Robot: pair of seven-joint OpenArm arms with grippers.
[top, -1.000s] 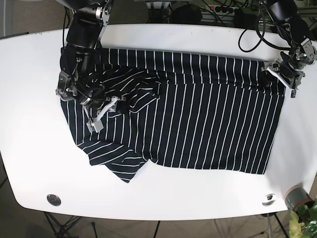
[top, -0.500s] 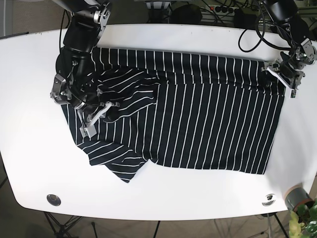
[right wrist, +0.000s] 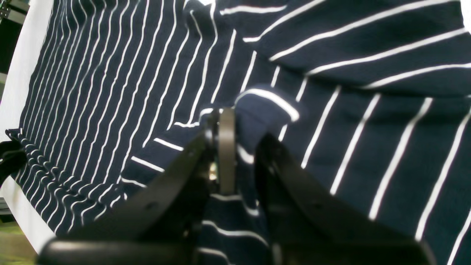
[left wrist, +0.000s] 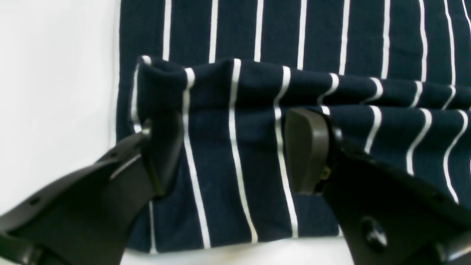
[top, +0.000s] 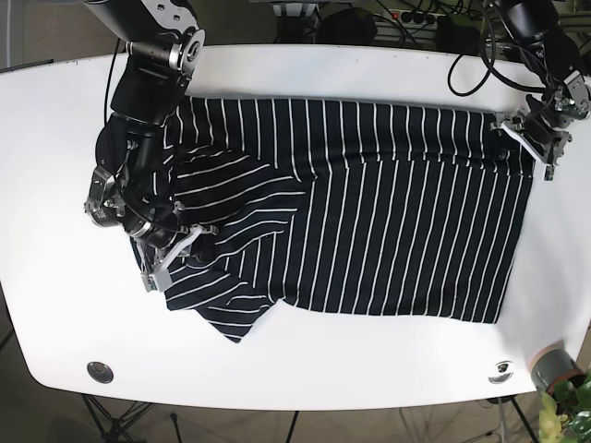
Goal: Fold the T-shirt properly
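Shirt (top: 388,203) limp, light; right claw (right wrist: 241,147) pinches a fold, left claw (left wrist: 235,151) wide, astride corner ridge w/o grip: grab ridge.

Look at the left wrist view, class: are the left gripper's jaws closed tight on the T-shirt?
No: the left gripper has its jaws spread well apart, with a raised fold of the striped T-shirt lying unpinched between them.

Left gripper (top: 534,148): I have it at the worktop's far right edge, jaws set apart, a fold of the T-shirt (top: 388,203) between them. Right gripper (top: 174,254): near the left edge, arm reaching forward, jaws pinched on the cloth.
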